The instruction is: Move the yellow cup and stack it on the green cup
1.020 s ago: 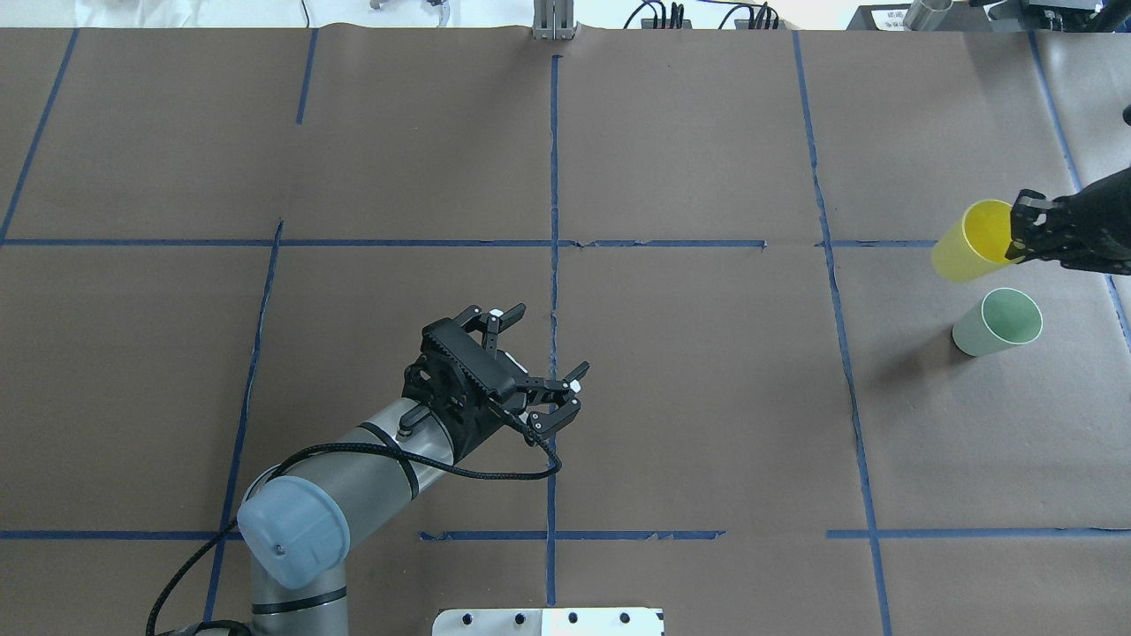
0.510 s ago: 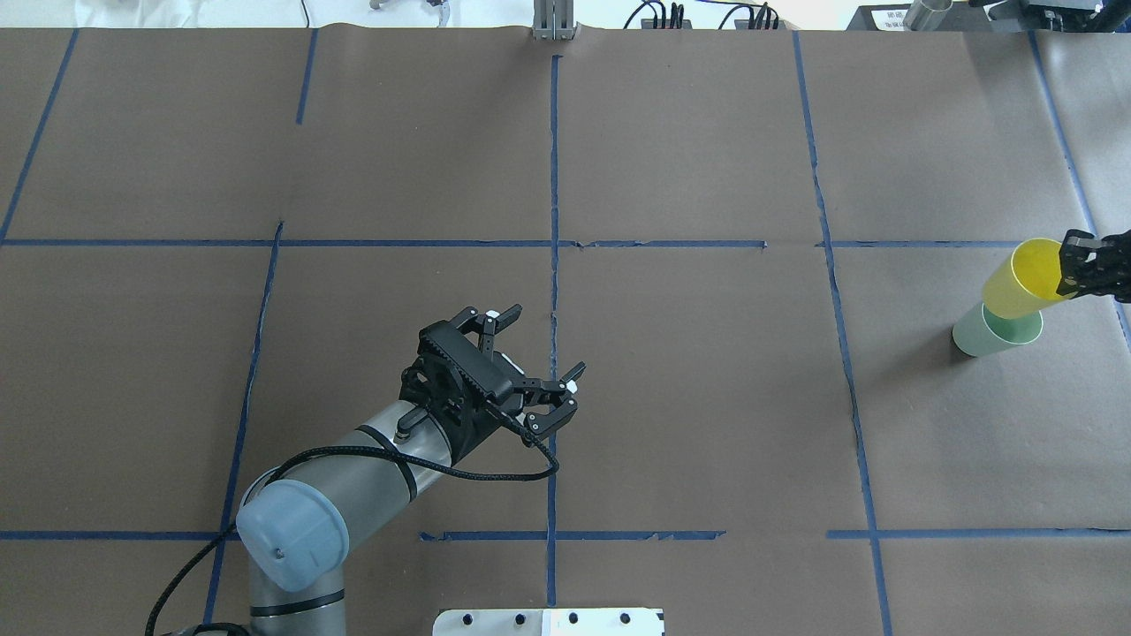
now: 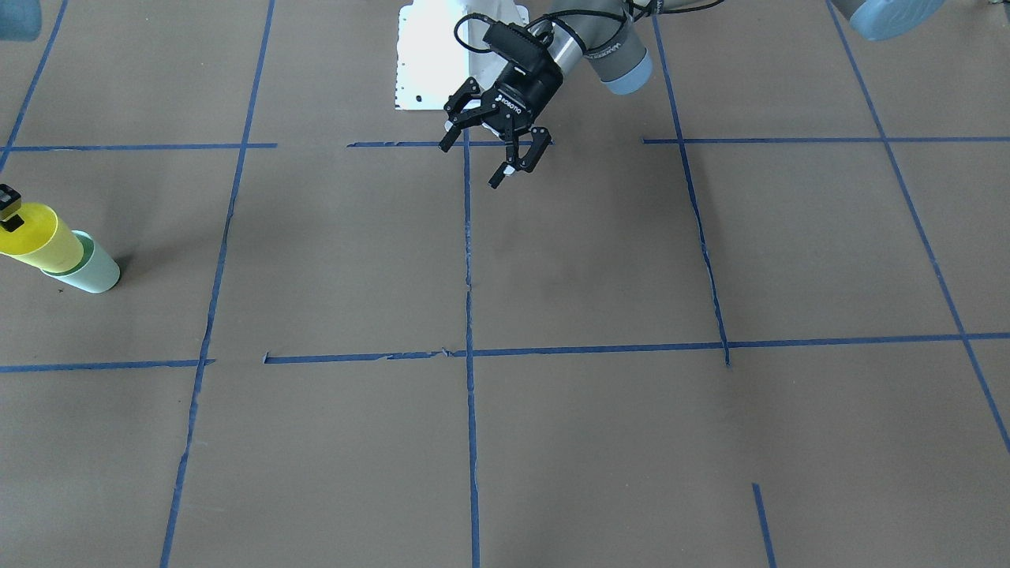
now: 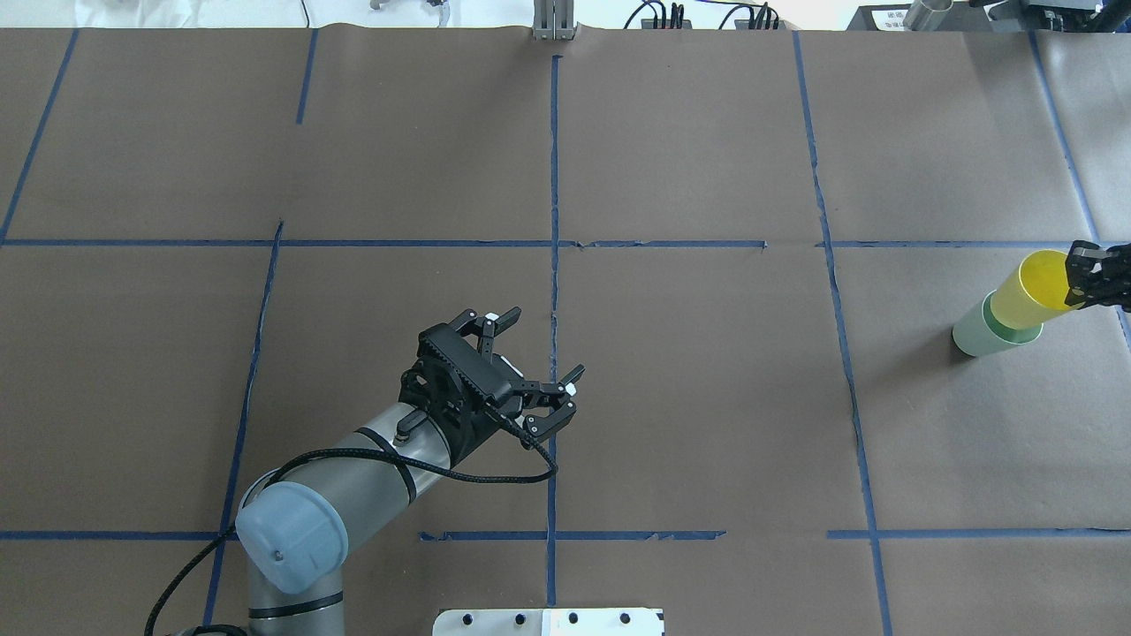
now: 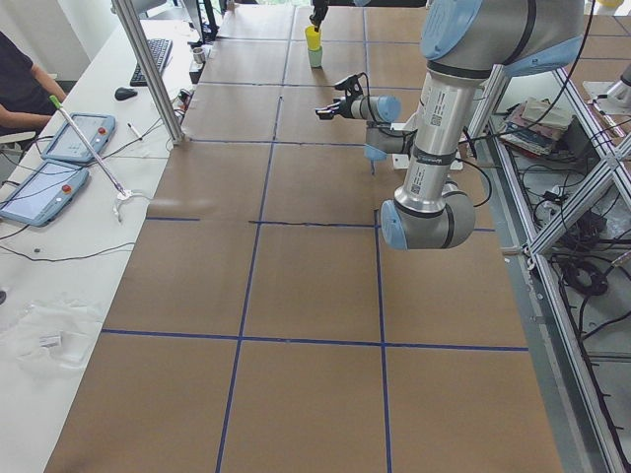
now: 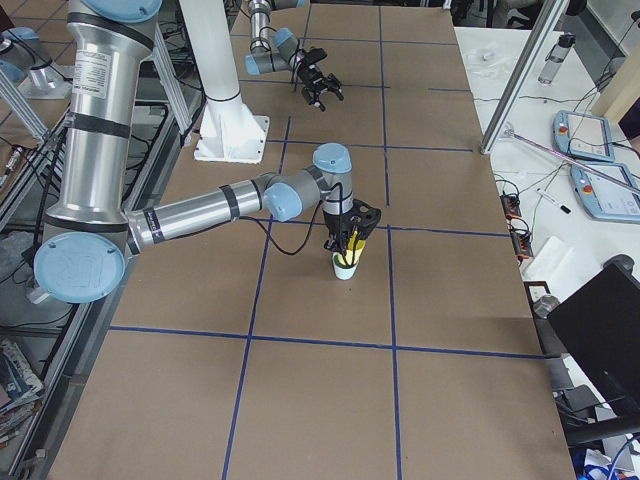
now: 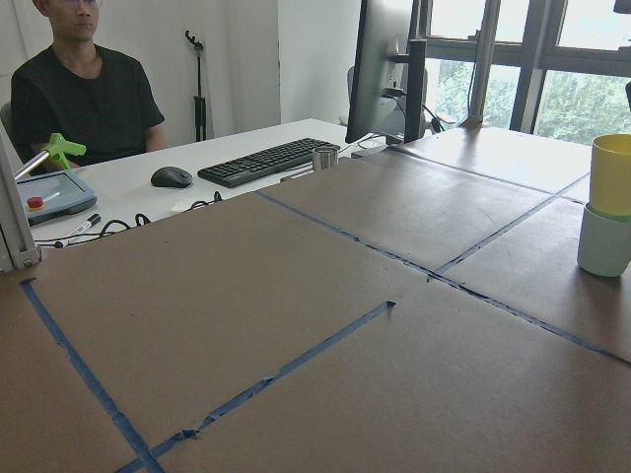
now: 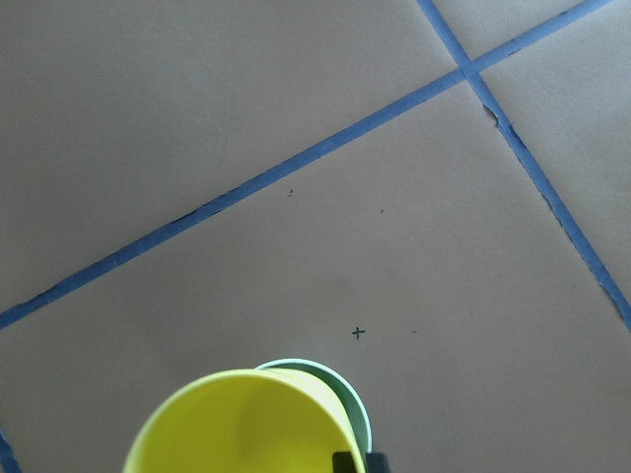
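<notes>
The yellow cup (image 4: 1028, 289) stands with its lower part inside the green cup (image 4: 975, 336) at the table's far right. Both also show in the front-facing view, yellow (image 3: 35, 237) in green (image 3: 93, 274), and in the left wrist view, yellow (image 7: 611, 175) above green (image 7: 602, 241). My right gripper (image 4: 1081, 275) is shut on the yellow cup's rim, with one finger inside it. The right wrist view looks down into the yellow cup (image 8: 242, 426), with the green rim (image 8: 347, 392) behind it. My left gripper (image 4: 545, 343) is open and empty above the table's middle.
A white base plate (image 4: 548, 621) lies at the near edge. Blue tape lines divide the brown paper. A keyboard (image 7: 266, 161), a mouse, a small metal cup and tablets sit on the side desk, where a person (image 7: 84, 94) sits.
My right gripper carried the yellow cup from behind the green cup to over it, then lowered it into the green cup. The left arm has barely moved.
</notes>
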Controlling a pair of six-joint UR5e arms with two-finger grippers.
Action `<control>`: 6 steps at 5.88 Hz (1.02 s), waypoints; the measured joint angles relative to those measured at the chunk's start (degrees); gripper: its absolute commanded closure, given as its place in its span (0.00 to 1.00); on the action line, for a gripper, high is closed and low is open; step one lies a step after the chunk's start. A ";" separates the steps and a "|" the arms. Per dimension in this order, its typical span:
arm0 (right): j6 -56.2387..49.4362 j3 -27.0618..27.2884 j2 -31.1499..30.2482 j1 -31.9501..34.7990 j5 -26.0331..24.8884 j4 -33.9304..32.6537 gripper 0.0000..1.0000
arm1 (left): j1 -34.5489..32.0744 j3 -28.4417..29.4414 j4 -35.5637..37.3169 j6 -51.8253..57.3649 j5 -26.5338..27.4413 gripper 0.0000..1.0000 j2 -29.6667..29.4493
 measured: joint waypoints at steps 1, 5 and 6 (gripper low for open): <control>-0.01 -0.37 0.08 0.00 0.24 0.03 0.45 | 0.13 0.00 0.00 0.00 0.20 0.00 -0.06; 0.31 -0.11 0.64 -0.18 1.86 0.15 0.00 | 0.06 -0.72 0.21 -0.04 0.87 0.01 -0.20; -0.67 0.69 1.16 1.17 5.16 0.17 0.00 | -1.04 -1.15 0.77 -0.18 0.85 0.01 -0.26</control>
